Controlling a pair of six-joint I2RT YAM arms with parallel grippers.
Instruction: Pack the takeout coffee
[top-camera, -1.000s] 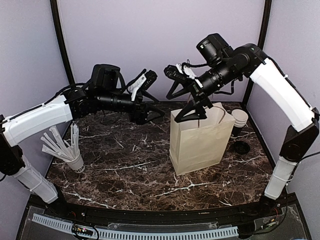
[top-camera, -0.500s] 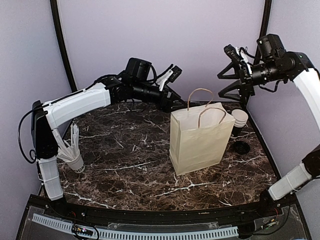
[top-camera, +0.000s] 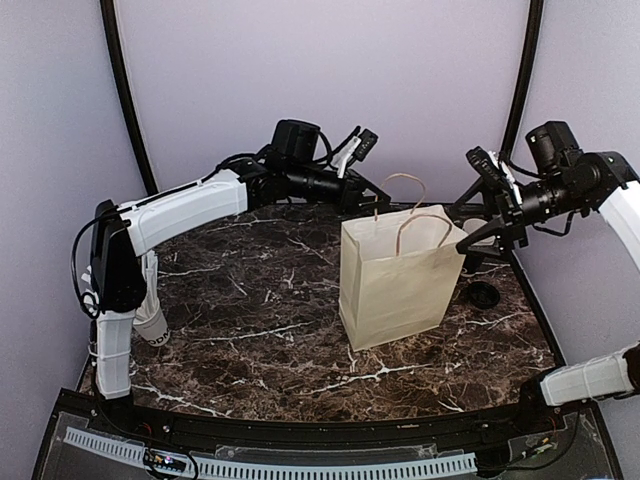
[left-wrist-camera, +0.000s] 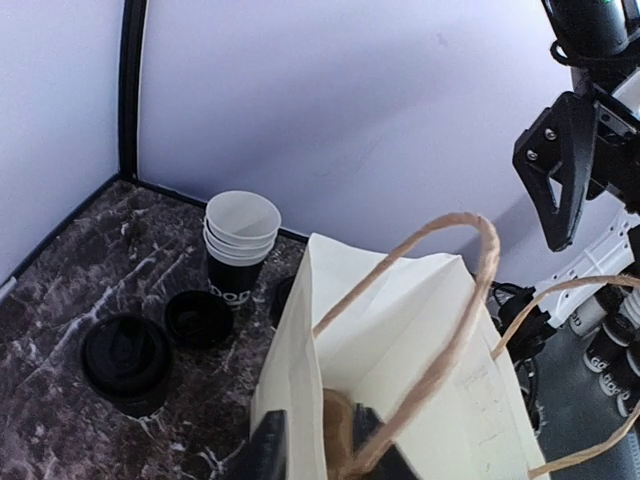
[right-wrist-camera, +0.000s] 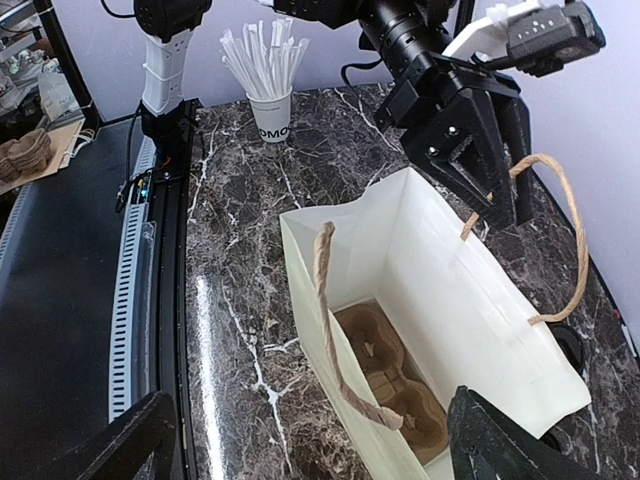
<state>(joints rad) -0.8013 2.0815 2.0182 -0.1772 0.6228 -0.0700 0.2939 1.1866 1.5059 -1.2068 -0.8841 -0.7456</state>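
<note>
Far left on the marble table (top-camera: 250, 300): a white cup of wrapped sticks (right-wrist-camera: 268, 116), upright, close to your left arm's base and well apart from both grippers. Not a task item.

Your left gripper (top-camera: 372, 202) is at the back rim of the cream paper bag (top-camera: 395, 290), reaching from the left. The jaws are narrow. In the left wrist view, the foot of one twine handle (left-wrist-camera: 465, 219) and the bag's rim sit between the two fingers (left-wrist-camera: 268, 450). You can't tell whether they pinch it or only straddle it. All the other task items are away from these jaws.

The bag stands upright with its mouth open, centre-right on the table. The tan pulp tray (right-wrist-camera: 392, 388) lies flat on the bag's floor and shows from both wrists. It sits low inside the bag, under the left jaws at the rim and apart from them.

Your right gripper (top-camera: 480, 222) hangs by the bag's upper right edge with its jaws spread wide and holding nothing. In its own wrist view the open bag and the tray fall between the two fingers (right-wrist-camera: 500, 440), well below them.

Right of the bag, toward the back corner, is a stack of white paper cups (left-wrist-camera: 241, 232), nested and upright, the top cup open-mouthed. Black lids (left-wrist-camera: 198, 318) lie on the table just beside the stack. Cups and lids are across the bag from your left jaws. They sit low beside your right jaws, touching neither. The top view hides the stack behind the right gripper.
</note>
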